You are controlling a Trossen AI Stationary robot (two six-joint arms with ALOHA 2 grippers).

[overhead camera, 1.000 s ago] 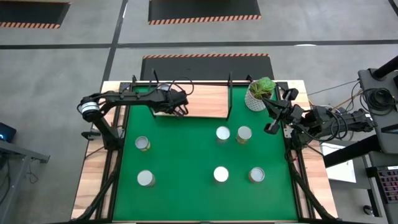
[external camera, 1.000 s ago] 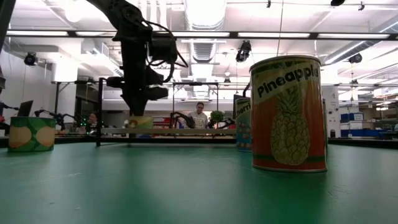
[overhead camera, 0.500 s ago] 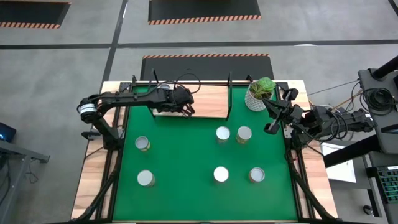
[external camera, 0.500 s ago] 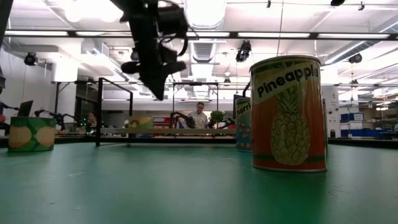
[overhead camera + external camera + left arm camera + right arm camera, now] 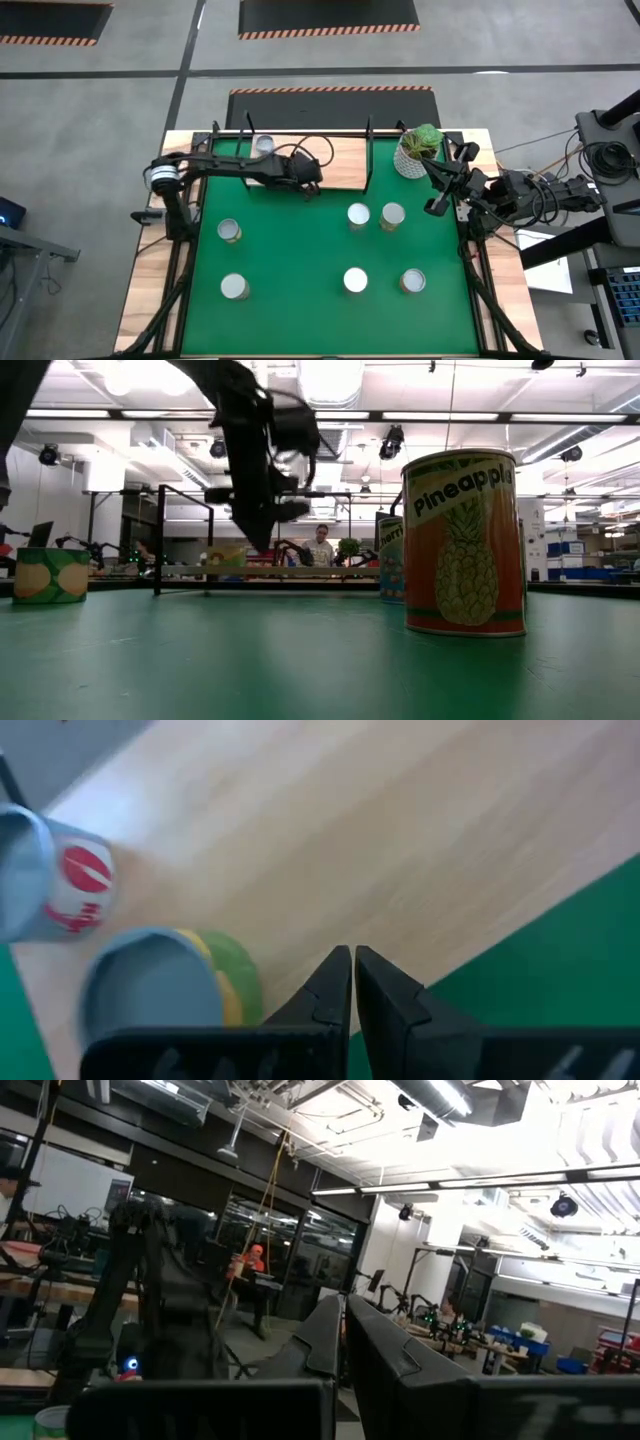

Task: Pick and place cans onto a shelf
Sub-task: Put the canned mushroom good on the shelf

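Counts as partly done, by the look of it. Finds two cans on the shelf (image 5: 340, 160) near its left end: one with a red and white label (image 5: 45, 885), and just beside it one with green and yellow sides (image 5: 165, 1000). Shows only one of their tops (image 5: 263, 145) from above, with the arm probably hiding the other.

Leaves six cans on the green mat (image 5: 300, 260). Places two on the left (image 5: 229, 231) (image 5: 235, 287), two side by side in the middle (image 5: 358, 214) (image 5: 392, 215), and two nearer the front (image 5: 355, 280) (image 5: 412, 281). Puts the work at roughly a quarter, judged from that count.

Sets the left gripper (image 5: 352, 982) over the front edge of the shelf, fingers pressed together and pinching nothing, clear of both shelved cans. Parks the right gripper (image 5: 437, 205) at the mat's right edge beside the potted plant (image 5: 420, 145), fingers likewise closed and empty. Calls next for a reach to one of the mat cans.

Reads "Pineapple" on the nearest can (image 5: 463, 540), above a drawn pineapple on an orange ground. Makes out only the letters "herr" on the can behind it (image 5: 389, 560). Shows yellow-green fruit shapes on the far-left can (image 5: 45, 575), with no legible words. Cannot read the red and white label.
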